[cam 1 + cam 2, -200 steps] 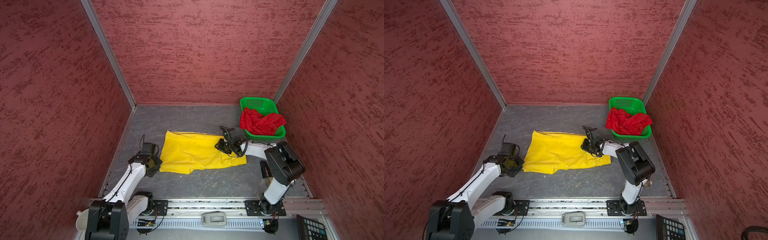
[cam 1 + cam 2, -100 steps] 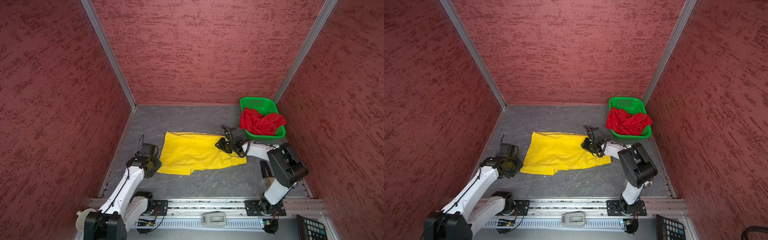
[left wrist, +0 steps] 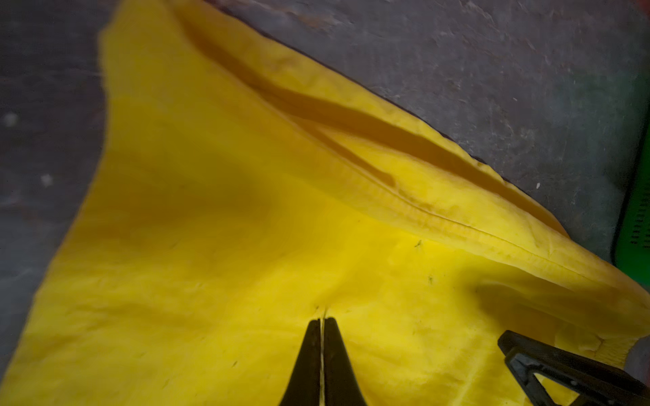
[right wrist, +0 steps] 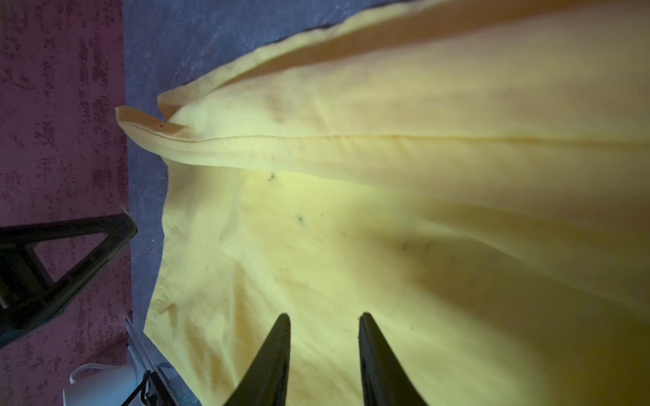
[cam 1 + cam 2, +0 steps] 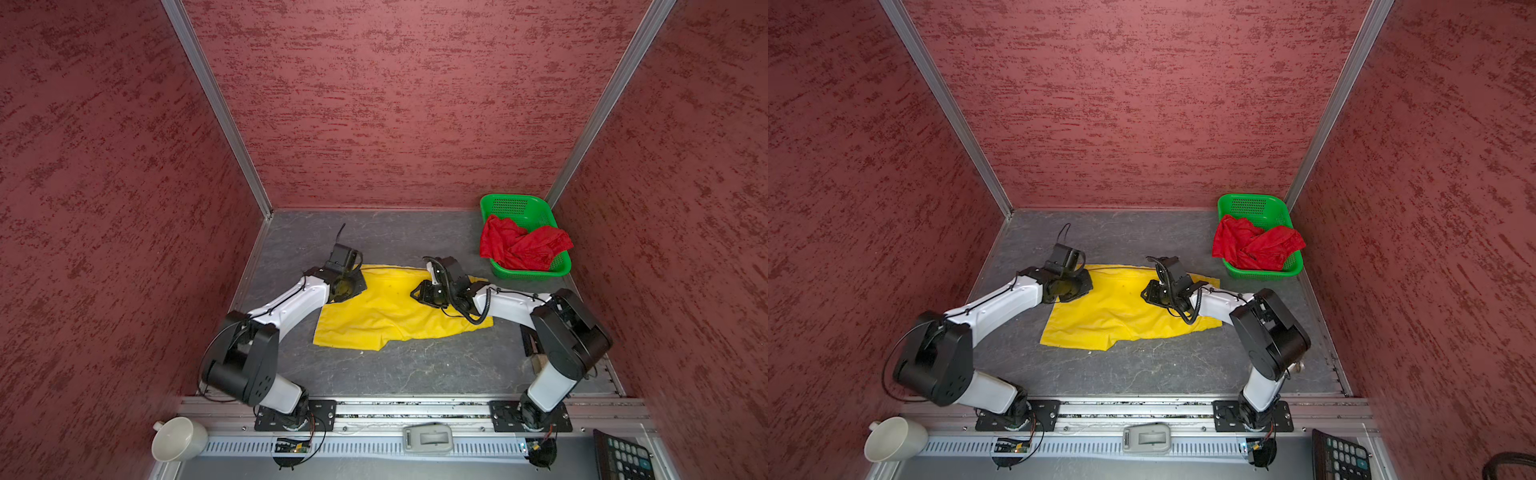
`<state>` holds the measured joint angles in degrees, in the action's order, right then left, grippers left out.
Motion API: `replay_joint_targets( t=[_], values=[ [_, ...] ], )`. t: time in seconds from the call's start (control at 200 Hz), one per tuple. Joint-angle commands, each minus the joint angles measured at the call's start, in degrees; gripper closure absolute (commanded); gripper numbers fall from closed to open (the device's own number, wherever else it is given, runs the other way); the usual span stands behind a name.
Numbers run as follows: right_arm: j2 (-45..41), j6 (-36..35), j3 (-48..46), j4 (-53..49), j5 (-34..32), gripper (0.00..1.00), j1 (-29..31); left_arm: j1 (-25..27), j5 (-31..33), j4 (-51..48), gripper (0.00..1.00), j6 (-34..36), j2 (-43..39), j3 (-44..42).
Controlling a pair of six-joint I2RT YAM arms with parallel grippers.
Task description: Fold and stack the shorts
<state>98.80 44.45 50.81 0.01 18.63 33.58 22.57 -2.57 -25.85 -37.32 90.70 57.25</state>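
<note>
Grey mottled tabletop (image 5: 415, 374), red textured walls (image 5: 395, 104), yellow shorts (image 5: 386, 316) flat, left jaws closed above them, right jaws spread.

The yellow shorts (image 5: 395, 316) lie folded nearly flat, lightly wrinkled, near the green basket (image 5: 536, 275); the red shorts (image 5: 523, 249) sit crumpled inside it, spilling over its rim.

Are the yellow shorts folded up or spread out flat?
Folded in half. The yellow shorts lie flat on the grey table, one leg on top of the other.
</note>
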Motion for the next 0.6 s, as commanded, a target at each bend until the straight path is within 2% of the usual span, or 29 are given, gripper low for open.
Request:
replay_joint_targets(
  t=[0.0,0.23,0.466,0.596],
  values=[
    [1.53,1.24,-2.21,2.99,0.77,0.66,-0.14,1.67,-1.56,5.16,0.93,2.19,7.1,5.22],
    [2.68,1.2,-7.56,4.49,2.26,0.67,-0.01,1.93,-1.73,7.52,0.93,2.93,22.31,16.57],
    [0.46,1.57,-15.6,4.78,3.47,0.66,0.78,-2.17,-1.3,10.14,0.93,1.49,32.41,26.39],
    [-1.68,0.58,-14.69,1.87,2.27,0.65,0.78,-3.9,-3.13,9.44,0.91,0.66,35.68,30.93]
  ],
)
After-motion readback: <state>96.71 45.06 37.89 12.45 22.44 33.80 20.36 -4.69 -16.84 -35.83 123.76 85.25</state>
